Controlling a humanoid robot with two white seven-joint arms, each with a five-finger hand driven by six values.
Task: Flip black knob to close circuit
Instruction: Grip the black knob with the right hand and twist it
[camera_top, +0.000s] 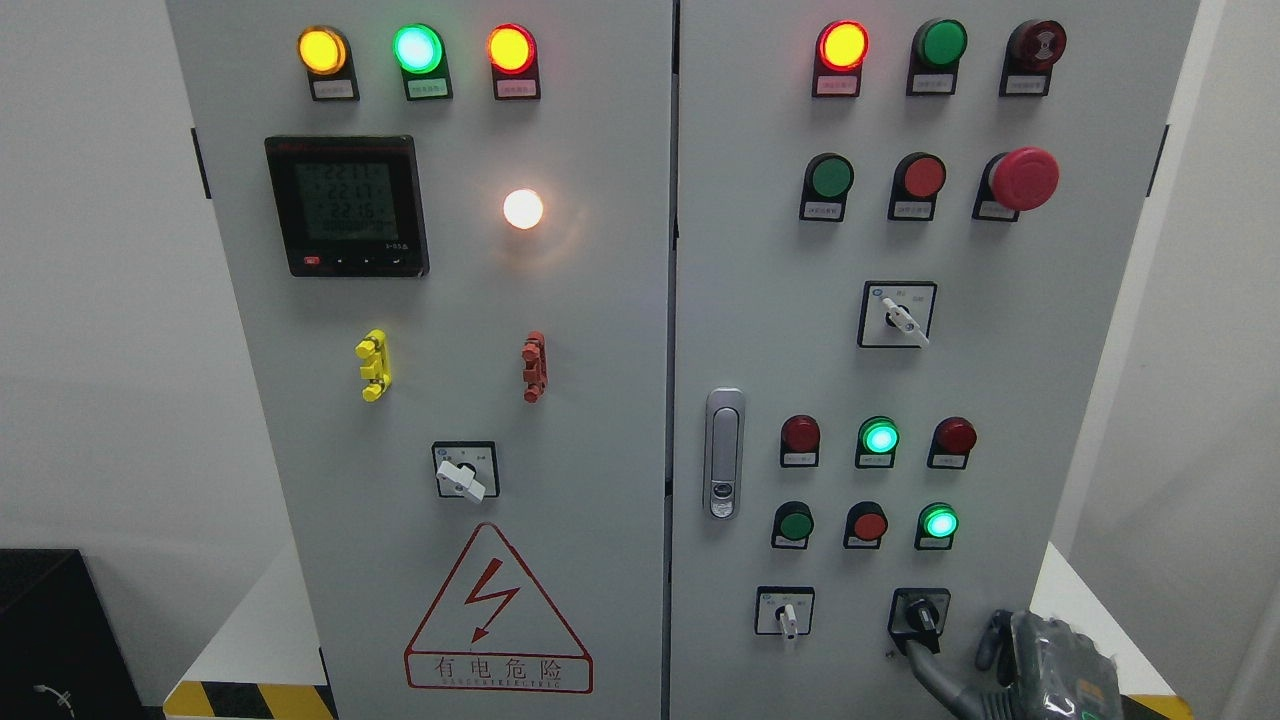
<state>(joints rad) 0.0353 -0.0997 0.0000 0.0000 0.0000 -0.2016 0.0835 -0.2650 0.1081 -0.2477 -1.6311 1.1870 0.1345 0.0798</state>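
right hand at the black knob, finger on its lower edge

the black knob (921, 613) sits on the cabinet (600, 400), on the right-hand door, bottom row, just right of the small white switch (787, 615) and below the lit green lamp (939, 522). its handle runs roughly vertical, tilted slightly so the lower end points down-right.

the right hand (1010, 665) comes in from the lower right corner, just below and right of the knob. one long finger (935, 672) reaches up-left and appears to touch the knob's lower end; contact looks real but the angle makes it hard to confirm. the other fingers sit curled near the palm, right of the knob, holding nothing. no pinch on the handle visible.

judgement: the knob lies up-left of the palm, so the turn hinges on that one extended finger pushing the handle's lower end sideways. which way closes the circuit is not readable from the faceplate.

the left hand is not visible anywhere around the cabinet; the right is the only one within reach.
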